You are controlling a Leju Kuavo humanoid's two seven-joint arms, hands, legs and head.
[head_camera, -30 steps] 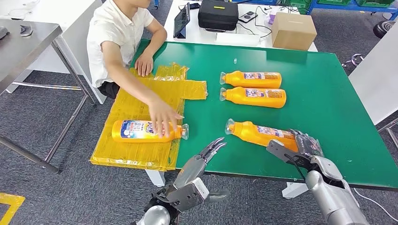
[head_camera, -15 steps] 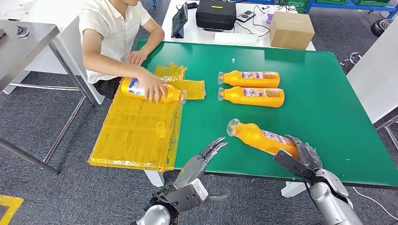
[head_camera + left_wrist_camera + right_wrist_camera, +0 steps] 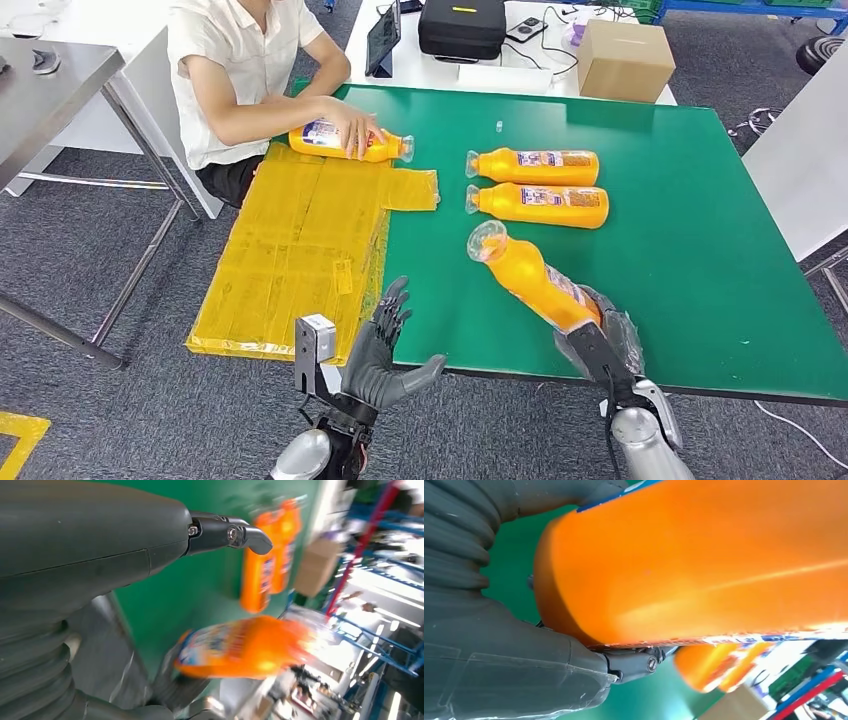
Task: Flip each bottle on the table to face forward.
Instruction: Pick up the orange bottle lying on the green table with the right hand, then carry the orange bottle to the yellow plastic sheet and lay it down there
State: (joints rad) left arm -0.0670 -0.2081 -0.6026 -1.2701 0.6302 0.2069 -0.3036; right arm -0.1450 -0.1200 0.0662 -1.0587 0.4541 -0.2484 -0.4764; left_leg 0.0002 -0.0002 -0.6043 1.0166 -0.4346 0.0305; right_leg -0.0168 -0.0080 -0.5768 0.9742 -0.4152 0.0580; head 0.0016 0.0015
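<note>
At the near desk [image 3: 700,200] edge, about five o'clock, the right hand [image 3: 600,345] grips the base of the nearest bottle [image 3: 525,275], which has swung from lying flat to tilted, neck raised toward eleven o'clock: the flip looks underway. The left hand [image 3: 385,350], at seven o'clock, has turned its palm to the right, fingers spread and empty. Farther off, two bottles [image 3: 540,183] lie unmoved at centre, while a person [image 3: 250,60] has carried a fourth bottle [image 3: 345,140] toward eleven o'clock.

Silver arms, dark grey hands: left hand [image 3: 385,355] has a white box behind its wrist; right hand [image 3: 600,345] wrapped in clear film, black cable behind.
</note>
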